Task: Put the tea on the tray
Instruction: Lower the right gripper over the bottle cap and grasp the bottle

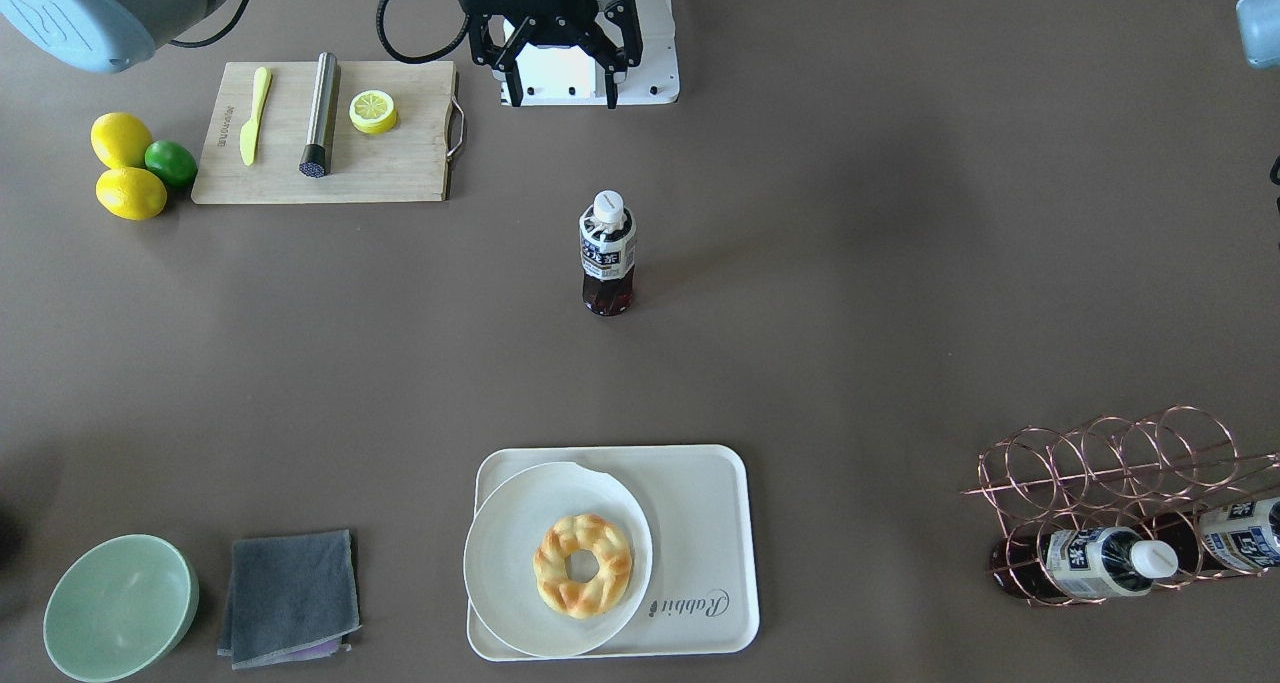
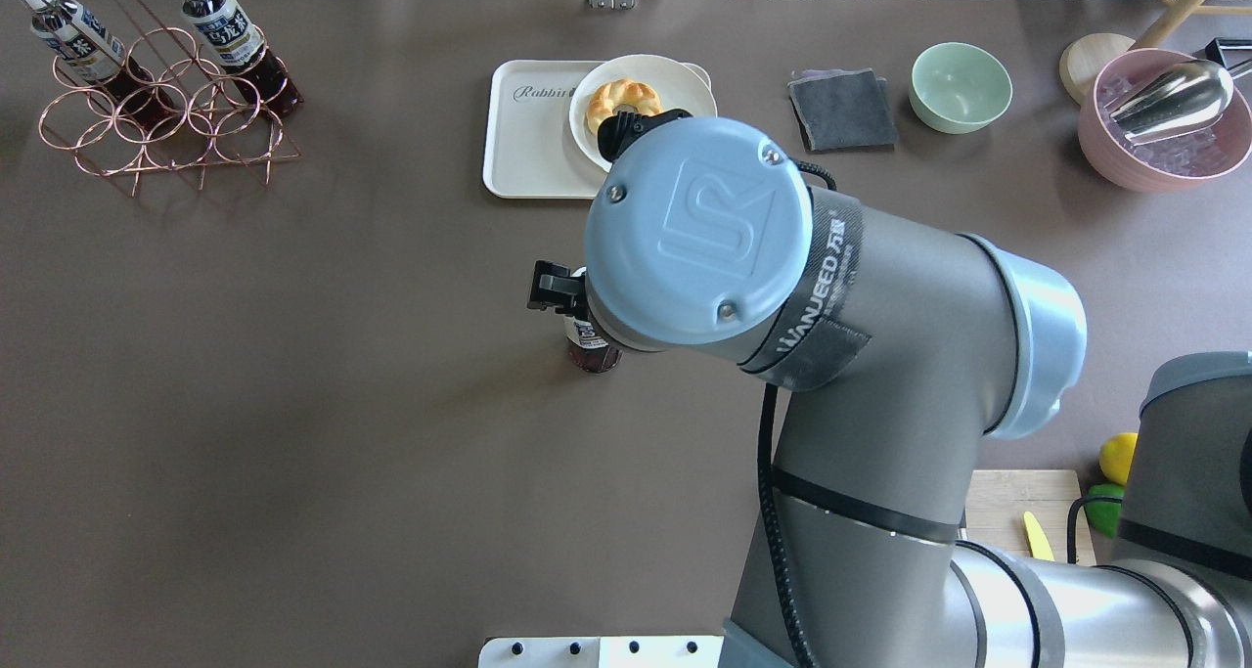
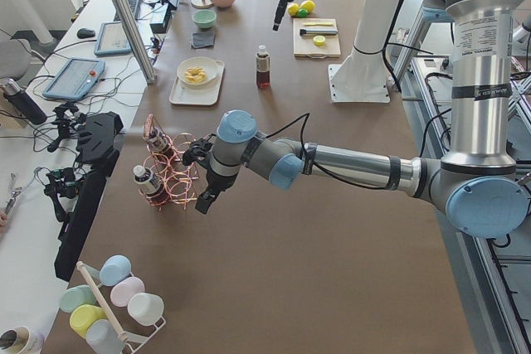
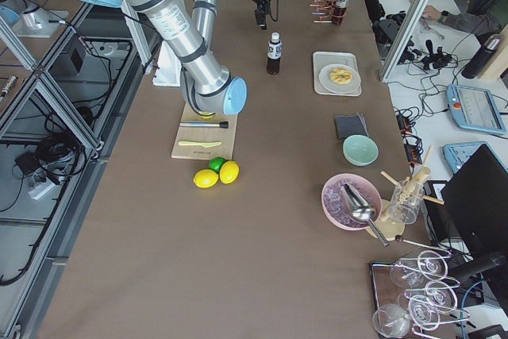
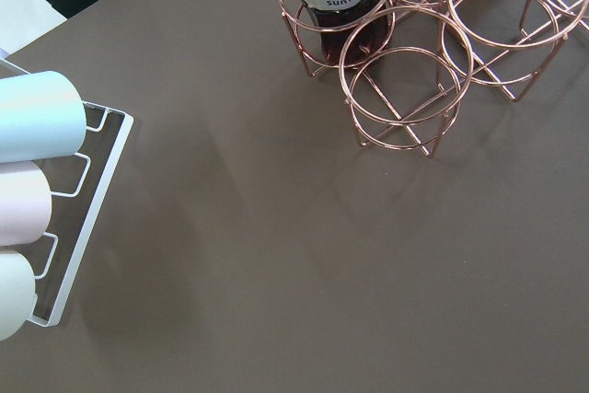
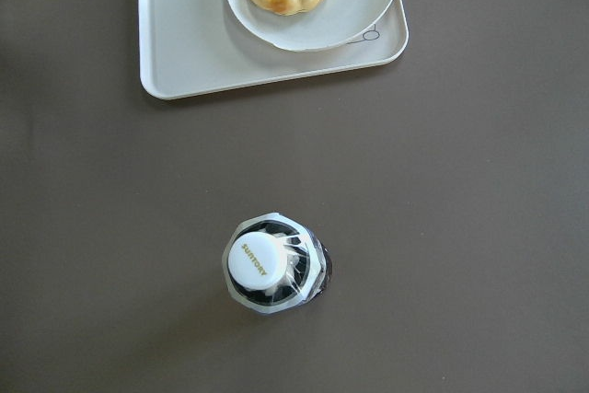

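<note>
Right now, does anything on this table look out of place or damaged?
Yes. The plate with the pastry hangs over the tray's edge, and its rim seems to have a notch. One bottle stands alone mid-table, upright, while two more bottles sit in the wire rack.

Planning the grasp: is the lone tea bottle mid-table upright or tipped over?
Upright. The tea bottle stands on its base, cap on top; the right wrist view looks straight down on the cap.

Tea [image 1: 607,253] well apart from tray [image 1: 700,523]
</note>
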